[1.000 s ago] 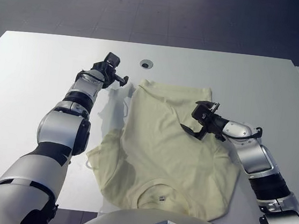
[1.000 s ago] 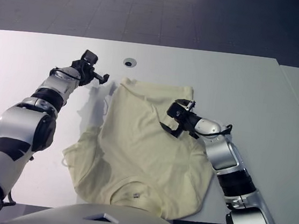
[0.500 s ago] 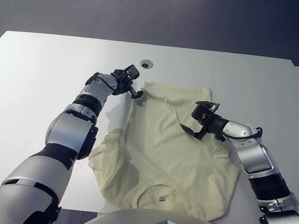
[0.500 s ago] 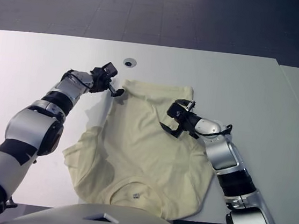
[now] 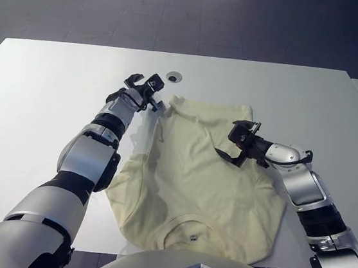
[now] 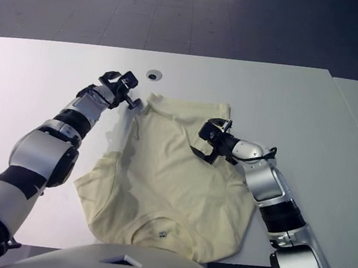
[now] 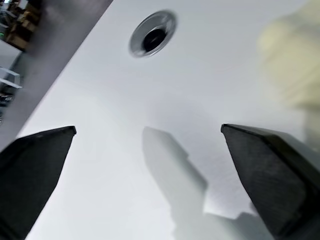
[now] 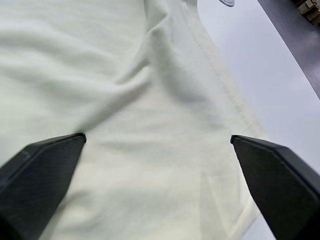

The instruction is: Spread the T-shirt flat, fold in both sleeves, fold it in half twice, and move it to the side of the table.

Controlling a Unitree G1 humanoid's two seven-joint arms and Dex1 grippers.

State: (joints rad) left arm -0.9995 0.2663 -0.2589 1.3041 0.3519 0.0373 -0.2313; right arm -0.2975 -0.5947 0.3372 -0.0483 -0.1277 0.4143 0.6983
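A cream T-shirt [image 5: 205, 189] lies rumpled on a table [image 5: 43, 80], its length running from the cable hole [image 5: 174, 76] toward the robot. The left gripper [image 5: 152, 98], fingers spread and empty, hovers just beside the hem corner nearest the hole. The right gripper [image 5: 227, 138], also spread open, hangs over the cloth farther from the hole.

Both arms stretched forward, left end effector [image 5: 150, 98] and right end effector [image 5: 232, 146] each with fingers spread apart.

The T-shirt [image 5: 199, 181] lies on the bench [image 5: 55, 81] — under the right pincer [image 5: 236, 144], just to the right of the left pincer [image 5: 154, 101]. A cable hole [image 5: 174, 76] in the bench sits just beyond the left pincer, farther from the robot.
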